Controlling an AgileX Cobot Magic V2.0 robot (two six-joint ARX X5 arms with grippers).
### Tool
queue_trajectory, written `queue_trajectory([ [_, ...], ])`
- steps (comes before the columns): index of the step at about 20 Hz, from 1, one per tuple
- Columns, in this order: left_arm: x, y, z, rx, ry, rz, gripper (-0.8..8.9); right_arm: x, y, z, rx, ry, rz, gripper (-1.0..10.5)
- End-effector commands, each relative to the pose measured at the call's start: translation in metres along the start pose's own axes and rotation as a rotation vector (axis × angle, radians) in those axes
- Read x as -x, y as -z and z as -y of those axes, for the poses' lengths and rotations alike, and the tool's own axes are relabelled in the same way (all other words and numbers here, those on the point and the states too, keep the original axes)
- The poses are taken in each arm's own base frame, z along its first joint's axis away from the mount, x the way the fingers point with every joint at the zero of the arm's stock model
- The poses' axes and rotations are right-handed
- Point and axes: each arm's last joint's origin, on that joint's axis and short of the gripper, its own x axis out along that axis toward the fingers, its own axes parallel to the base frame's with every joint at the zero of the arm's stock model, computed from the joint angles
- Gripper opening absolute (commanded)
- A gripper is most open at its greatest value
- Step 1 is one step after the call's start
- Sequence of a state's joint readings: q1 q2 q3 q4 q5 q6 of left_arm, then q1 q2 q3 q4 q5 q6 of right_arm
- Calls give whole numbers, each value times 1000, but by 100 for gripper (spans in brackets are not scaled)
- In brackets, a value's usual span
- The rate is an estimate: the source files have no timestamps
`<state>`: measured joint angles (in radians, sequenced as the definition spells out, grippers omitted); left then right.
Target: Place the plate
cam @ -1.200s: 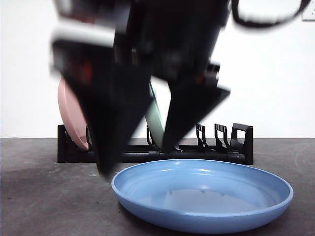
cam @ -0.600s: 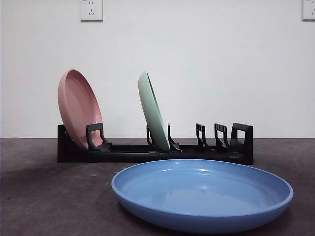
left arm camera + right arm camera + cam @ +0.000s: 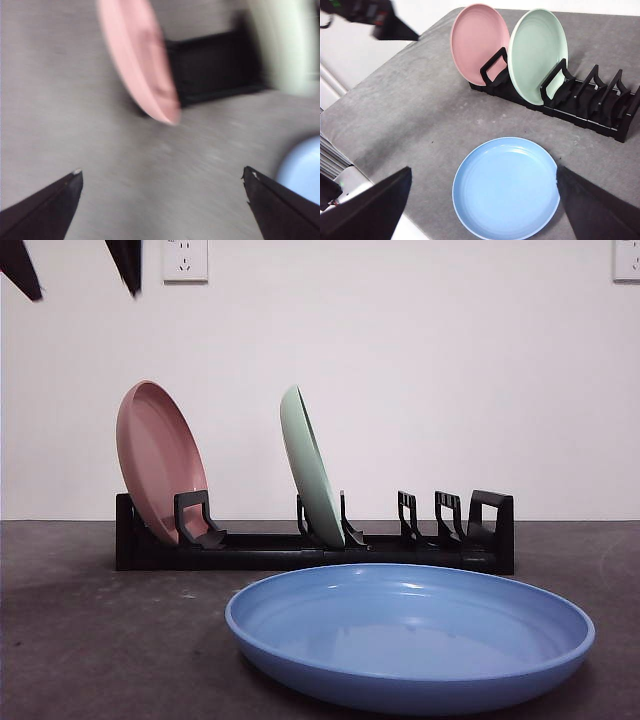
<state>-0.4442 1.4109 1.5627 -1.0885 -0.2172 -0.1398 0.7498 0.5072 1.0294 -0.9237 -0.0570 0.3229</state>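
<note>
Comparing with the front view a second ago, the large dark arm that filled the picture over the rack is gone; only the two black tips of the left gripper (image 3: 75, 265) show at the top left corner, jaws spread wide and holding nothing. Half a second ago no arm showed in that view at all. The left wrist view, blurred by motion, looks down on the pink plate (image 3: 140, 60) from above with nothing between the jaws.

The right gripper (image 3: 482, 210) hangs high over the near table edge, jaws wide apart and empty.

Plate positions:
- The pink plate stands tilted in the leftmost slot of the black dish rack (image 3: 315, 550).
- The green plate (image 3: 310, 465) stands in a slot near the rack's middle.
- The blue plate (image 3: 410, 635) lies flat on the table, near side, apart from the rack.

Judgement: the racked plates are released and stable; the pink plate is the next item, and the slots to the right are free.

The dark grey table (image 3: 90, 640) is matte and slightly speckled. A plain white wall stands behind, carrying a wall socket (image 3: 185, 258) high on the left.
</note>
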Motion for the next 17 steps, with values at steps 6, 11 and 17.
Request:
queue_trajectory([
  [6,-75,-55,33,-172,-321,-43,500,2,-4,-2,0,-11,10,466],
  [11,-107,-76,41,-213,-441,3,495,2,-3,-2,21,-10,7,466],
  [17,-121,-82,45,-232,-485,42,424,2,-1,-1,19,-1,-19,466],
])
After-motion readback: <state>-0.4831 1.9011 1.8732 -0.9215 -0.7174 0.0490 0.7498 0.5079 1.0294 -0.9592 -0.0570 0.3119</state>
